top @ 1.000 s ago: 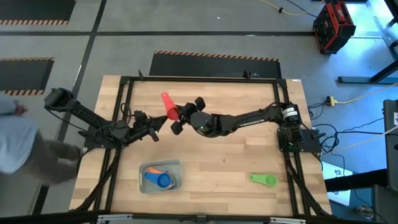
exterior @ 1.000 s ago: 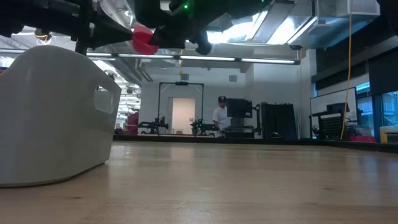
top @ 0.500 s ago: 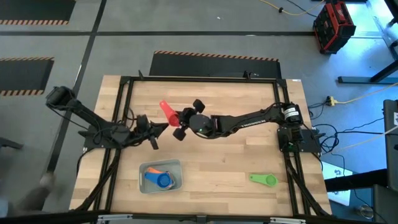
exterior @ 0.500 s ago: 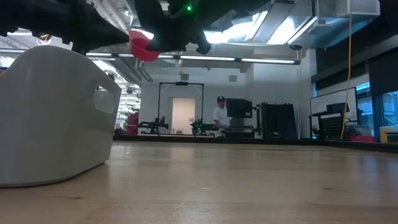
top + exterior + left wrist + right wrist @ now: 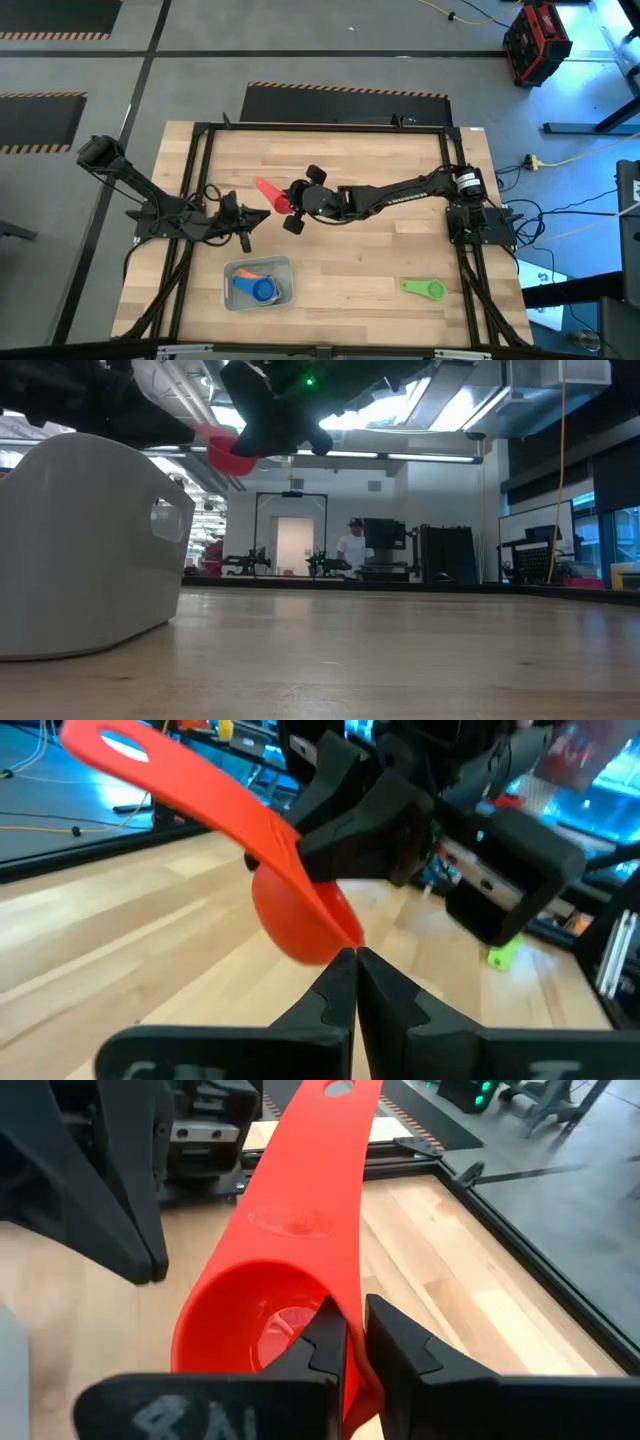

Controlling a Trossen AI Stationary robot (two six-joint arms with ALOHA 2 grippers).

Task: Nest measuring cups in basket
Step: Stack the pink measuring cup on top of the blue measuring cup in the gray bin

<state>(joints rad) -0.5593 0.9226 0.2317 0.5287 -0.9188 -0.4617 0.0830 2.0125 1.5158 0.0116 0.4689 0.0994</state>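
We see a pale butcher-block counter (image 5: 380, 250) of wooden planks inside a black frame, standing on a grey floor with hazard-striped mats. Near its centre the right end effector (image 5: 284, 204) pinches the rim of a red measuring cup (image 5: 268, 192), held clear of the wood, handle pointing toward ten o'clock. The left end effector (image 5: 258, 213), fingers pressed together and empty, sits just beside that cup's bowl at about eight o'clock from it.

Toward six o'clock the grey-green basket (image 5: 258, 268) rests near the counter edge, holding an orange cup (image 5: 243, 282) and a blue cup (image 5: 265, 290). A green cup (image 5: 424, 289) lies alone toward five o'clock.

Beyond the counter we see a bright workshop, where a person (image 5: 351, 547) stands at equipment.
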